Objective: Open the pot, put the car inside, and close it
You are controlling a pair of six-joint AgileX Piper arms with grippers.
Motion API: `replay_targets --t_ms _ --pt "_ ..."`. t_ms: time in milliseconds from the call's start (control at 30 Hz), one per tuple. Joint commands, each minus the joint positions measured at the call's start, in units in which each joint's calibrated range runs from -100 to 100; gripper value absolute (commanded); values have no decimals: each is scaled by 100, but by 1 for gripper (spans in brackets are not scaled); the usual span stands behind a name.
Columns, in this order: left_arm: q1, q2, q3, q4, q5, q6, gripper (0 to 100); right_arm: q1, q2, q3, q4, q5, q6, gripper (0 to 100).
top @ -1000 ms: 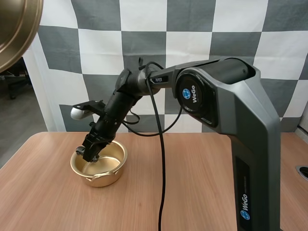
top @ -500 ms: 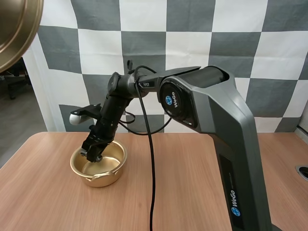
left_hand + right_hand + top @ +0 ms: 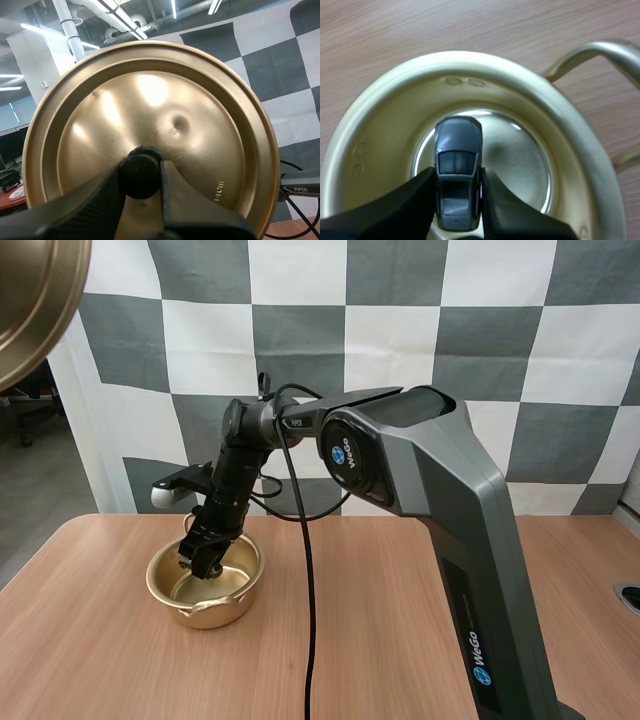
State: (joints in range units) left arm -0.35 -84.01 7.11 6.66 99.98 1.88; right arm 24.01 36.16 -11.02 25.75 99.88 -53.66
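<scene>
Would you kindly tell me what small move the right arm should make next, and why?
Probably open the right pincer and let go. It pinches the grey car inside the rim of the open pot, over its floor, so a release should leave the car in the pot. The left pincer holds the lid up, clear of the pot.

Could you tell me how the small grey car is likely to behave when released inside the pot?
The car looks rigid and small, so it is probably light. Being a toy car, it may roll on the smooth shiny floor of the pot, though the curved wall should contain it. Its glossy body might slip between the fingers.
</scene>
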Motion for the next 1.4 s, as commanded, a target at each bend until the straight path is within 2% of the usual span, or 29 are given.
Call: replay_targets --t_ms 0,133,833,1133,1267,1300,1367 --pt "4 1 -3 -1 2 6 0 4 0 -18 -13 12 1 0" --pt "4 1 -3 -12 2 6 0 4 109 -74 -182 12 125 0" --pt "4 -78 -3 9 2 6 0 4 205 -74 -137 12 188 0" --pt "4 -70 -3 79 2 6 0 4 205 -74 -149 12 472 0" --pt "4 -70 -3 83 2 6 0 4 205 -74 -390 -325 702 0" --pt "4 -70 -3 83 2 6 0 4 205 -74 -443 -368 702 5" --pt "4 -70 -3 83 2 6 0 4 205 -74 -467 -375 702 25"
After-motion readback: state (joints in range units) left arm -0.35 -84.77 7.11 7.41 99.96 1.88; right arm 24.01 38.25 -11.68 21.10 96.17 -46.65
